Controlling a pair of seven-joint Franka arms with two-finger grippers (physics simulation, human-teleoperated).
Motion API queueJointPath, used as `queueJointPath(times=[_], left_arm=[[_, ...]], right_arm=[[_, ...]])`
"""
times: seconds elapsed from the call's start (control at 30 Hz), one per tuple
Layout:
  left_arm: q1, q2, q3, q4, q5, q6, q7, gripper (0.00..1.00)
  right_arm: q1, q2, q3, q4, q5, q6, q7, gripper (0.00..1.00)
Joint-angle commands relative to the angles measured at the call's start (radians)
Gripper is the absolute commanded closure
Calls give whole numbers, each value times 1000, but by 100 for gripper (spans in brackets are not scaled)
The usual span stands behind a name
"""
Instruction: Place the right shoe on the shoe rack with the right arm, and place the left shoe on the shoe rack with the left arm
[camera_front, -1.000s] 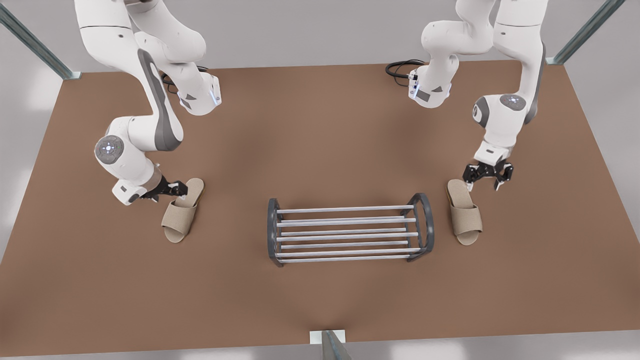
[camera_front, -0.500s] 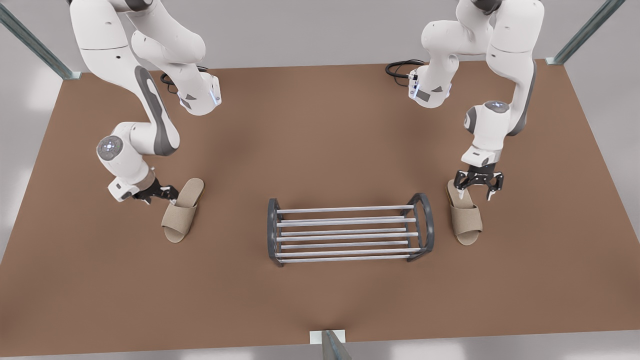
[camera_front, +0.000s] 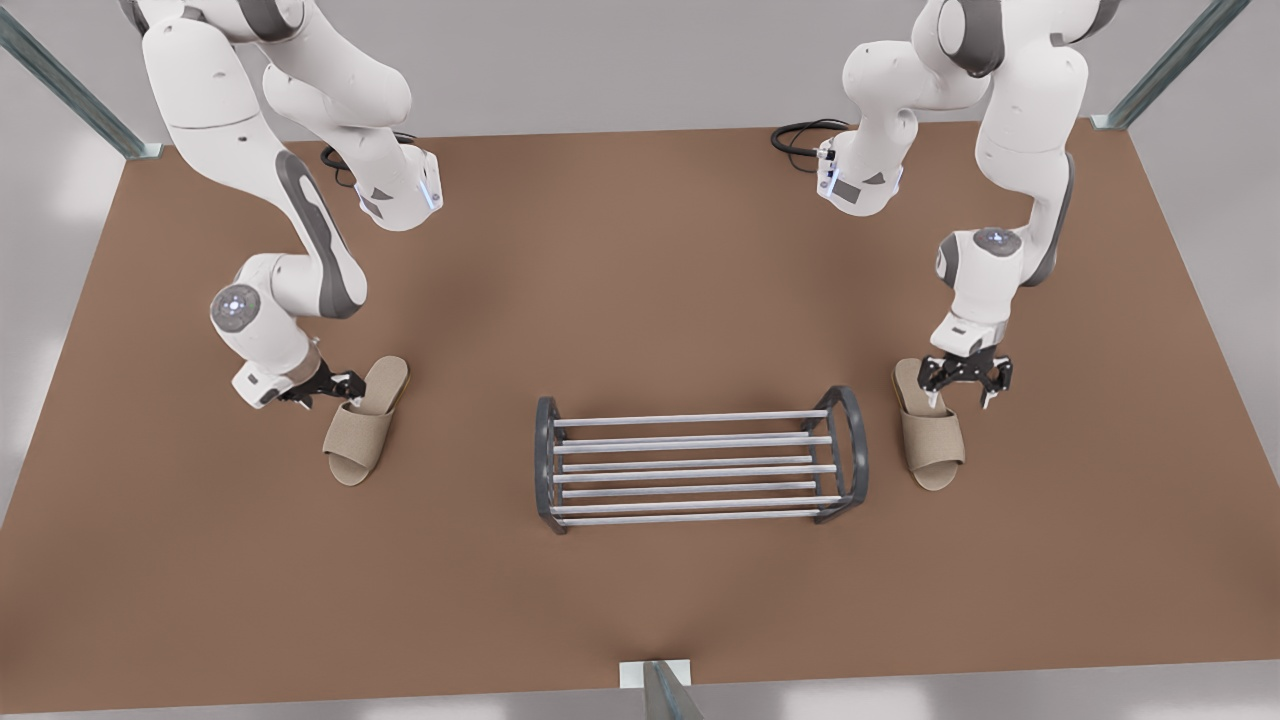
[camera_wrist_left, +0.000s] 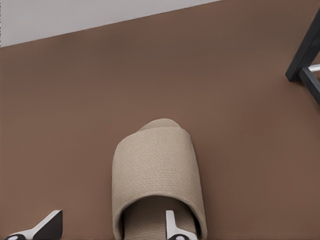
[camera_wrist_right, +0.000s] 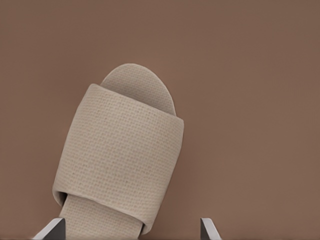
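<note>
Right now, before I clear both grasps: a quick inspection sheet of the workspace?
Surface: brown table, bare around the job's things.
Job's things: shoe rack centred, nothing on it; left shoe and right shoe flat on the table, either side of the rack.
Clutter: nothing seen.
Grippers: left gripper open, one finger inside the left shoe's heel; right gripper open at the right shoe's heel.
Cables: black loops by the arm bases.
Surroundings: metal frame posts, grey backdrop.

Counted two beige slippers, the left shoe (camera_front: 932, 440) partly under the left gripper (camera_front: 960, 392) and the right shoe (camera_front: 355, 440) partly under the right gripper (camera_front: 335, 387); one shoe rack (camera_front: 700, 465) between those two grippers.
</note>
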Motion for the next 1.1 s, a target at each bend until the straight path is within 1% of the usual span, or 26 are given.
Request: queueJointPath(times=[0.0,0.03,0.1,0.13,0.27,0.4,0.53,0.6,0.87,0.9,0.93,0.97,1.07], left_arm=[[2,8,15,5,-8,1,-6,0],[2,16,23,5,-14,1,-10,0],[2,30,30,5,-27,2,-15,0],[4,39,29,5,-36,2,-18,0],[2,66,29,19,-46,2,-19,0],[2,114,20,65,-62,2,-21,0],[1,129,13,71,-74,2,-21,0],[-1,135,12,75,-79,2,-21,0],[-4,158,9,98,-83,2,-32,1],[-5,158,9,97,-82,2,-32,12],[-5,160,9,98,-83,2,-32,20],[-5,163,9,98,-82,1,-32,22],[-5,169,9,100,-82,2,-32,26]], right_arm=[[-4,9,0,6,-16,8,-49,0],[-4,9,0,8,-16,8,-49,0],[-4,12,0,8,-17,8,-50,5],[-3,21,0,12,-19,8,-50,5],[-12,46,-5,35,-65,9,-50,5],[-24,52,-5,40,-83,9,-50,5],[-31,55,-5,44,-97,9,-50,6],[-32,61,-5,40,-97,9,-49,7],[-37,90,-6,44,-102,26,-50,7],[-37,95,-6,44,-102,26,-50,8],[-37,96,-6,44,-102,29,-50,10],[-37,98,-6,44,-102,28,-49,14],[-37,102,-8,44,-102,28,-47,14]])
